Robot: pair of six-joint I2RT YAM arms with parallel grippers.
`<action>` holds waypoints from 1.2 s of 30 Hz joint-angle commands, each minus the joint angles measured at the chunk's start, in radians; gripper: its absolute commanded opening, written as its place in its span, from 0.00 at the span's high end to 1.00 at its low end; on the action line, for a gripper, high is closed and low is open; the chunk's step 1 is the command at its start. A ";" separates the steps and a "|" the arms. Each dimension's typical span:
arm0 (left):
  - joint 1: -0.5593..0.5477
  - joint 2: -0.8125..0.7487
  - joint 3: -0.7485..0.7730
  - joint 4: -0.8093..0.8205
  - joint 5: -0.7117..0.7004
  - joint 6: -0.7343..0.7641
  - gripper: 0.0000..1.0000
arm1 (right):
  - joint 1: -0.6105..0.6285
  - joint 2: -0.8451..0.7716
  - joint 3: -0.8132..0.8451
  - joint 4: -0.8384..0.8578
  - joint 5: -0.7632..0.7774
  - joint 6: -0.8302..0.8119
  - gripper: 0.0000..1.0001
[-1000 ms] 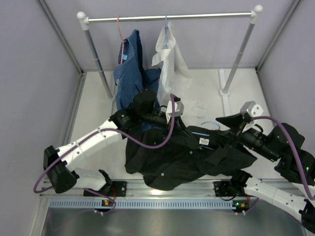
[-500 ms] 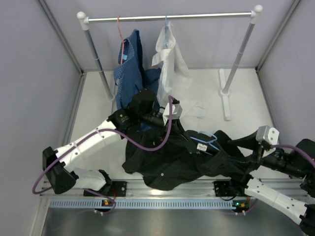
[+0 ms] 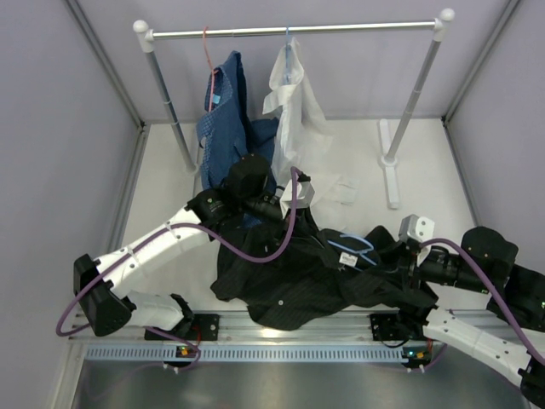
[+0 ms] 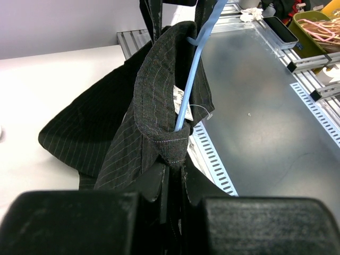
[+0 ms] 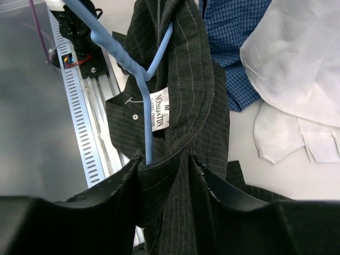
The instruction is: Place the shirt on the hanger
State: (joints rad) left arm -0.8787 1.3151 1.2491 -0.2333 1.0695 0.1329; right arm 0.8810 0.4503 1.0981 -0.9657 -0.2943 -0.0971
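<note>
The shirt (image 4: 106, 133) is light, limp cloth that slides easily, so its stiffer collar band is the best hold. The left pincer (image 4: 172, 176) is clamped on that collar, with the thin, rigid hanger (image 4: 192, 79) rising just beyond its tips. The right pincer (image 5: 164, 186) straddles the collar too, but I cannot tell whether it is gripping. The shirt's body sags beneath both onto the bench (image 3: 170, 187).
</note>
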 commanded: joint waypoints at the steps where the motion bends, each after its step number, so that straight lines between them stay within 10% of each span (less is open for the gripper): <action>1: -0.003 -0.028 0.049 0.042 0.063 0.005 1.00 | 0.007 -0.004 -0.012 0.088 -0.049 -0.007 0.72; 4: -0.003 -0.033 0.050 0.042 0.060 0.001 1.00 | 0.007 -0.002 -0.014 0.088 -0.045 -0.006 0.97; 9: -0.003 -0.040 0.052 0.043 -0.052 -0.016 0.97 | 0.007 -0.024 0.028 0.088 0.023 0.010 1.00; 13: -0.002 -0.069 0.049 0.042 -0.242 -0.041 0.02 | 0.009 -0.056 0.095 0.065 0.107 0.013 1.00; 26: 0.007 -0.477 0.004 -0.061 -1.276 -0.243 0.02 | 0.028 0.089 0.565 -0.415 0.798 0.222 1.00; 36: 0.007 -0.637 -0.111 -0.202 -1.379 -0.266 0.02 | 0.134 0.163 0.775 -0.535 1.088 0.388 1.00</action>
State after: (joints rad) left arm -0.8730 0.6987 1.1767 -0.3561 -0.2195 -0.1089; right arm 0.9764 0.5644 1.8999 -1.3376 0.6418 0.2089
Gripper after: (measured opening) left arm 0.982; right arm 0.041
